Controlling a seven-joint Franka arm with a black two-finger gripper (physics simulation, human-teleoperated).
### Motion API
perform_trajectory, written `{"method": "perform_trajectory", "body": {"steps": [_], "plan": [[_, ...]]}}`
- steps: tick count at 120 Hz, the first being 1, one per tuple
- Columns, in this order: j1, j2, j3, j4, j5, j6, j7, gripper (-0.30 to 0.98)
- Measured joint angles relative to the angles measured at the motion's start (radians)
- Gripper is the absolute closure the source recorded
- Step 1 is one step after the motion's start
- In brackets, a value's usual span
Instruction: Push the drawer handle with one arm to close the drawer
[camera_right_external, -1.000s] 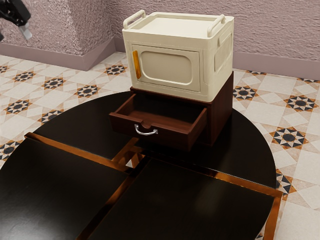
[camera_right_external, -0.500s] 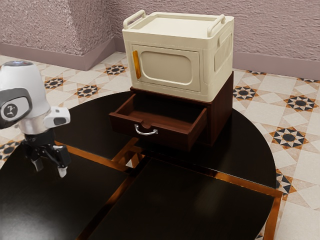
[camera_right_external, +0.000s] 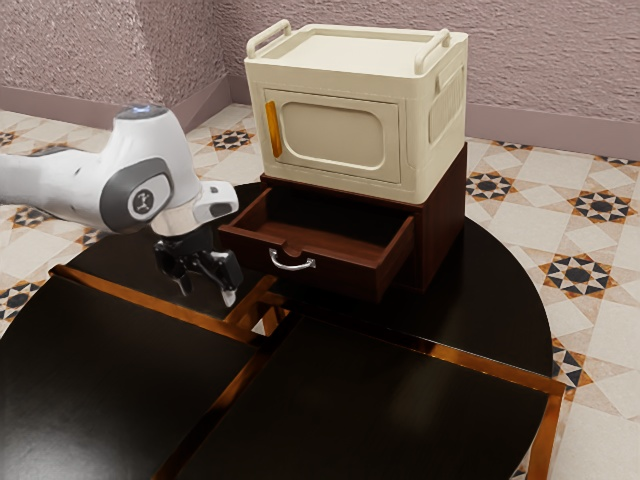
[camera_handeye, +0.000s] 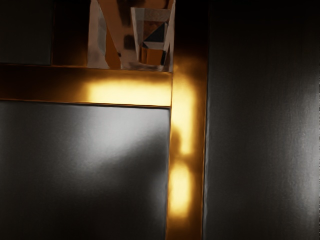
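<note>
The gripper (camera_right_external: 207, 291) has its two fingers wide apart, with nothing between. The drawer (camera_right_external: 345, 272) is open, near the gripper, toward the exterior view's right. If the gripper pushes from the side, it may slip from the handle (camera_right_external: 292, 267) or jam the drawer. I count one drawer with one handle, one cabinet (camera_right_external: 440, 230), one box (camera_right_external: 345, 52).

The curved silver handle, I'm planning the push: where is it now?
The handle is on the front of the open brown wooden drawer, to the exterior view's right of the black gripper.
</note>
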Motion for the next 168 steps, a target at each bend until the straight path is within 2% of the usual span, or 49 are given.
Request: {"method": "perform_trajectory", "body": {"steps": [29, 52, 62, 75, 105, 168], "plan": [[-0.05, 0.115, -0.002, 0.1, -0.051, 0.02, 0.014, 0.06], [-0.031, 0.196, -0.003, 0.181, -0.059, 0.033, 0.028, 0.5], [-0.026, 0.243, -0.008, 0.238, -0.06, 0.036, 0.033, 0.61], [-0.03, 0.293, -0.017, 0.288, -0.063, 0.038, 0.038, 0.69], [-0.016, 0.409, -0.032, 0.438, -0.069, 0.034, 0.057, 0.76], [0.071, 0.548, -0.128, 0.656, -0.068, 0.03, 0.102, 0.79]]}}
